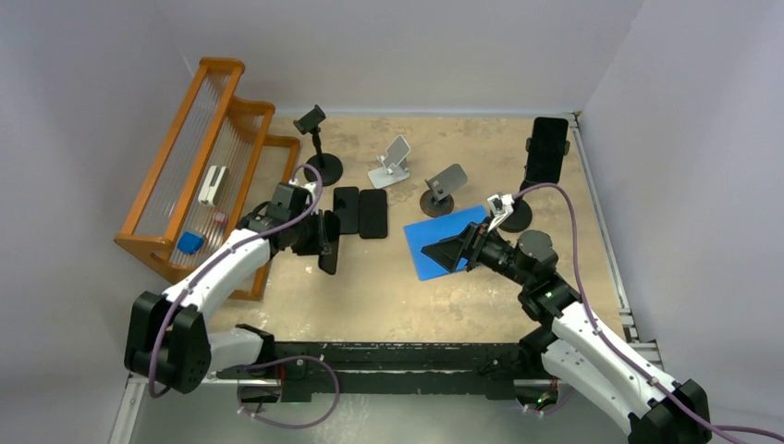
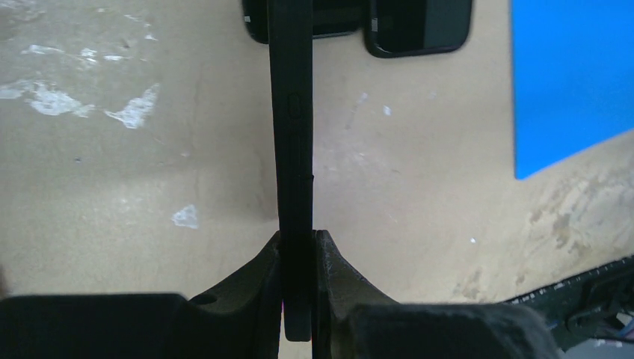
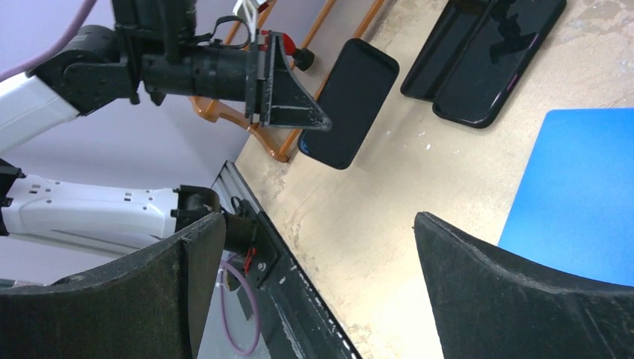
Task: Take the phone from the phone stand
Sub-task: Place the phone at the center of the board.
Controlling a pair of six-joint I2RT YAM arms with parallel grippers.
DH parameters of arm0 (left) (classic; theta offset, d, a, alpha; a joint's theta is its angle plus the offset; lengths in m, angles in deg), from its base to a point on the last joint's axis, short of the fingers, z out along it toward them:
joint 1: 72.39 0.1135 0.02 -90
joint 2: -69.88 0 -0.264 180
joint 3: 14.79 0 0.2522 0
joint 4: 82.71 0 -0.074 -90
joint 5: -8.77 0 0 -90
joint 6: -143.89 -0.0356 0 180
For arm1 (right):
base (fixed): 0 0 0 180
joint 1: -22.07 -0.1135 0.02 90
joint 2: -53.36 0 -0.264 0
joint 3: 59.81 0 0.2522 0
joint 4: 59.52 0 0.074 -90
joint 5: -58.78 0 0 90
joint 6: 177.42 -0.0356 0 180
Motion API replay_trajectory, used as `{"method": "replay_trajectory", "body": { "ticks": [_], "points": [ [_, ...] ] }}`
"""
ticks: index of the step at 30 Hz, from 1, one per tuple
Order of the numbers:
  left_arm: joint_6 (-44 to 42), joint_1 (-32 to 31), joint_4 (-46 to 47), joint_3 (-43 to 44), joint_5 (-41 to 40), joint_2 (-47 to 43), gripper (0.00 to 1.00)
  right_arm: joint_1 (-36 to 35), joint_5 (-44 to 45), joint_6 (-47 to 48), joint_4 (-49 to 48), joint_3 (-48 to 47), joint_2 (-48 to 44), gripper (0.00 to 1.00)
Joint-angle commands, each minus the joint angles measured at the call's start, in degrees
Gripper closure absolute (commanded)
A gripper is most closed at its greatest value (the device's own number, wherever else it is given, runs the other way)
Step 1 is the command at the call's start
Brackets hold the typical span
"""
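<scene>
Holding step: our left fingers [image 2: 254, 288] pinch the phone [image 2: 293, 127] by its thin edge. It is a slim matte black slab with rounded corners, off any stand, over the mottled tan desk [image 1: 370, 277] near two glossy phones [image 1: 361, 211] lying flat. Right fingers [image 3: 508, 292] are spread wide and empty above the blue mat [image 1: 434, 245]. Next, we reckon: lower, lay flat, release gently.

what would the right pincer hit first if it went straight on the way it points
Probably the phone in the left pincer, across open table; depth is unclear, so the right pincer might meet the table first.
</scene>
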Motion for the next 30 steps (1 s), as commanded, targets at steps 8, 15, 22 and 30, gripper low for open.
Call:
{"method": "replay_trajectory", "body": {
  "ticks": [8,15,22,30],
  "points": [
    [-2.9,9.8,6.9,6.8,3.7,8.0,1.00,-0.2,-1.5,1.4,-1.9,-0.1,-1.3,0.03],
    [-1.8,14.8,10.0,8.2,9.4,11.7,1.00,-0.2,-1.5,1.4,-1.9,0.7,-2.0,0.03],
    [0.0,15.7,13.0,10.7,11.9,16.5,1.00,-0.2,-1.6,1.8,-1.0,-0.1,-2.0,0.03],
    [-0.4,16.2,13.3,13.4,8.0,21.1,1.00,-0.2,-1.0,2.4,0.3,0.0,-3.0,0.03]
  ]
}}
